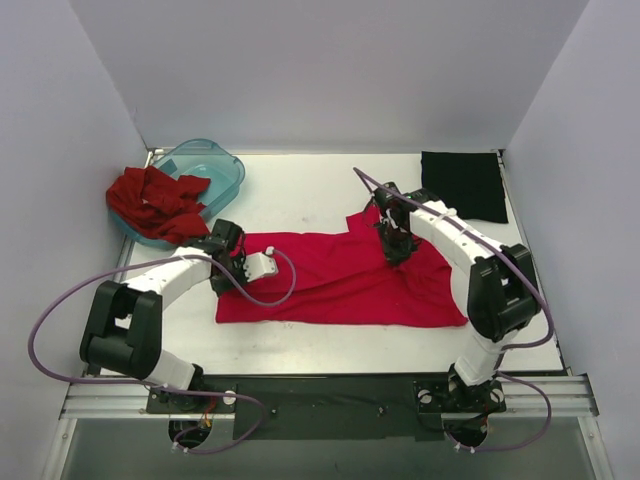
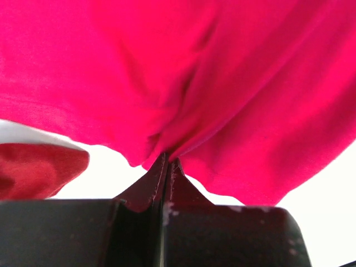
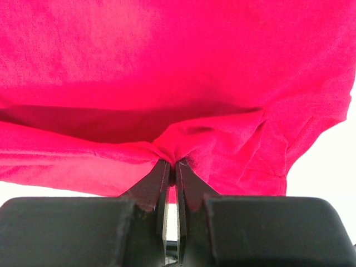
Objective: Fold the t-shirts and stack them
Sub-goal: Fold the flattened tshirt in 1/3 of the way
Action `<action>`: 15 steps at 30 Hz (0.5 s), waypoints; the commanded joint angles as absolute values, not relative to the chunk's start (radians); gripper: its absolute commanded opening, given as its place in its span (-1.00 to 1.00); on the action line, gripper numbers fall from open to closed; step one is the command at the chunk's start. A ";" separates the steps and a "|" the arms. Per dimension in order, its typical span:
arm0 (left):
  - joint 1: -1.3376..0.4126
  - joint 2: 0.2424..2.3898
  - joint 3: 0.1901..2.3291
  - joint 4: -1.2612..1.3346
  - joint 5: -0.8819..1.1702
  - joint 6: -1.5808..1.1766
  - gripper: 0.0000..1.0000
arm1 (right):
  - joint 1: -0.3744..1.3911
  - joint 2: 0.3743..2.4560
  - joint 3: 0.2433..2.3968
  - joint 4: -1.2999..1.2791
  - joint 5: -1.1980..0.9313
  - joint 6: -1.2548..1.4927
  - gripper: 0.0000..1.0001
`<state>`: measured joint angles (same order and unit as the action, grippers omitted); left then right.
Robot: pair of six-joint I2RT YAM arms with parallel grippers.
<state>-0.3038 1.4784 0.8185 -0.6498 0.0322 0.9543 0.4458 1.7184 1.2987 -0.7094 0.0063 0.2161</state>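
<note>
A bright crimson-pink t-shirt (image 1: 340, 280) lies spread across the middle of the table. My left gripper (image 1: 232, 262) is shut on its left edge, and the cloth (image 2: 167, 100) bunches into the closed fingertips. My right gripper (image 1: 397, 252) is shut on the shirt's upper right part, pinching a fold of fabric (image 3: 183, 139). A darker brick-red t-shirt (image 1: 155, 203) lies crumpled over the rim of the teal tub (image 1: 222, 168) at the back left. A black t-shirt (image 1: 463, 185) lies folded flat at the back right.
White walls close in the table on three sides. The arm bases (image 1: 320, 398) sit on a rail at the near edge. Purple cables (image 1: 50, 320) loop beside the left arm.
</note>
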 commanded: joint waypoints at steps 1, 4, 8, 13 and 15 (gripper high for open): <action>-0.287 1.494 0.923 -0.587 0.008 0.847 -1.00 | 0.443 1.805 1.397 -0.741 0.063 0.137 -1.00; -0.281 1.522 0.946 -0.583 -0.041 0.812 -1.00 | 0.445 1.851 1.457 -0.744 0.089 0.082 -1.00; -0.275 1.548 0.953 -0.584 -0.071 0.784 -1.00 | 0.446 1.911 1.522 -0.746 0.132 0.043 -0.73; -0.268 1.595 0.974 -0.592 -0.104 0.738 -1.00 | 0.436 1.996 1.617 -0.749 0.224 0.055 -0.60; -0.267 1.585 0.980 -0.594 -0.089 0.741 -1.00 | 0.423 2.008 1.655 -0.773 0.226 0.072 -0.56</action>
<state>-0.2787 1.5883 0.9295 -0.6029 -0.0757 0.7815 0.4450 1.9785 1.5692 -0.7101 0.1360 0.0692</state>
